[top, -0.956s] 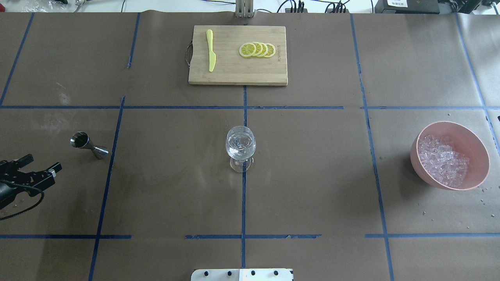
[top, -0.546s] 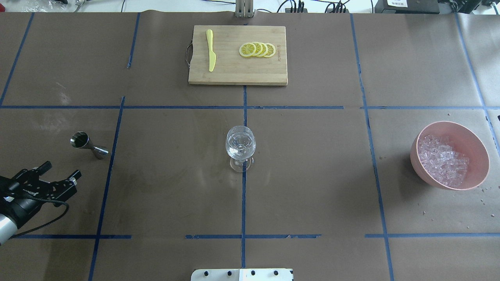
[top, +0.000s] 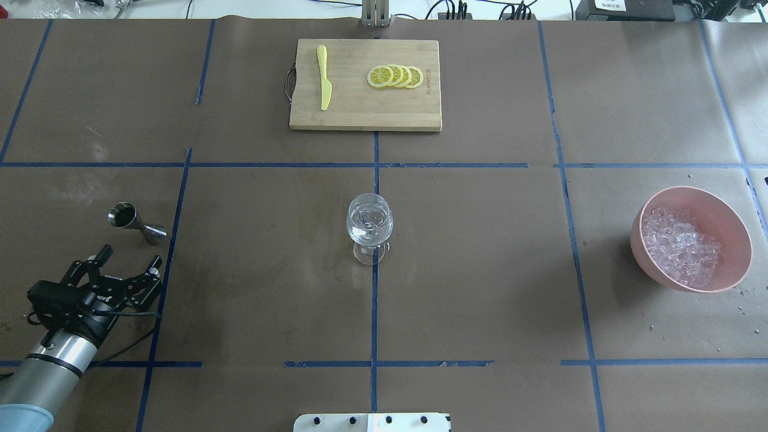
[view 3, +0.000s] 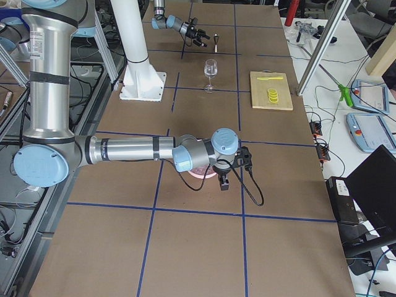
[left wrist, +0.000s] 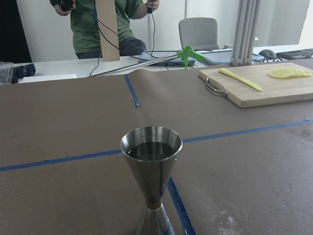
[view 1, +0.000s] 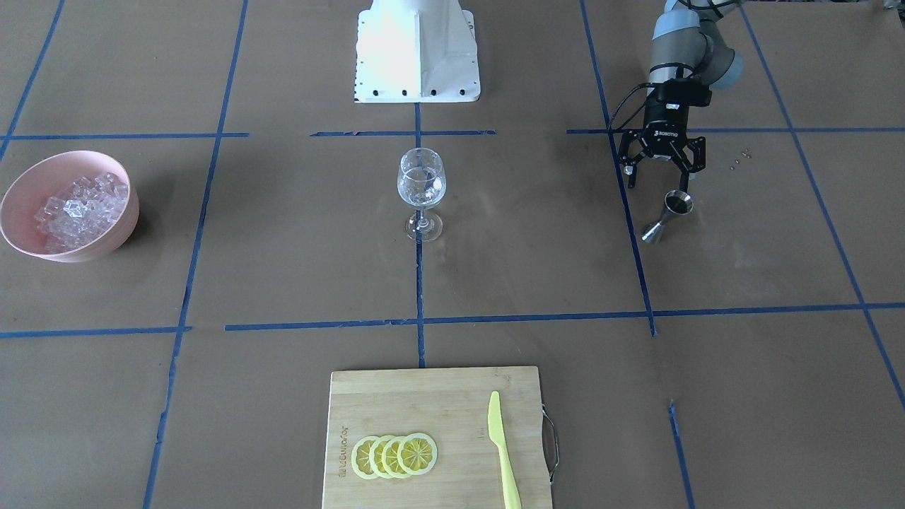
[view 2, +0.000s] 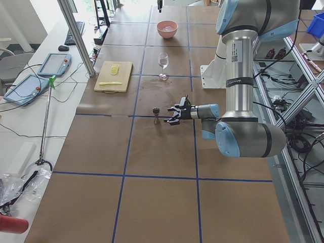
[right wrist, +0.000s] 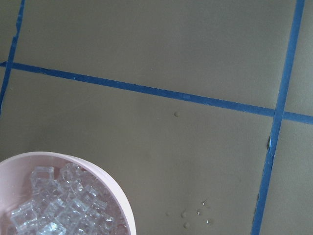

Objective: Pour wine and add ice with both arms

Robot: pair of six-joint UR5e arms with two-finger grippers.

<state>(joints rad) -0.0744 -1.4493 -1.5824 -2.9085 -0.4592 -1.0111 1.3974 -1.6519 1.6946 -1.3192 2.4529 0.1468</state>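
Note:
A steel jigger (top: 137, 223) stands at the table's left and also shows in the front view (view 1: 668, 215). In the left wrist view (left wrist: 151, 166) its top cup holds clear wine (left wrist: 151, 151). My left gripper (top: 132, 257) is open and empty just short of the jigger, fingers pointing at it, as the front view (view 1: 659, 180) also shows. A wine glass (top: 369, 225) stands at the centre. Ice cubes (top: 678, 246) fill a pink bowl (top: 741, 240) at the right. My right gripper (view 3: 224, 182) hangs above the bowl's edge; it is open.
A wooden cutting board (top: 365, 114) with lemon slices (top: 396, 77) and a yellow knife (top: 324, 78) lies at the far side. The white pedestal (view 1: 417, 49) stands in front of the glass. Droplets (right wrist: 195, 215) lie on the paper beside the bowl.
My left gripper has come in from the left edge, moving right and turning to point at the jigger. The jigger, glass and bowl have not moved.

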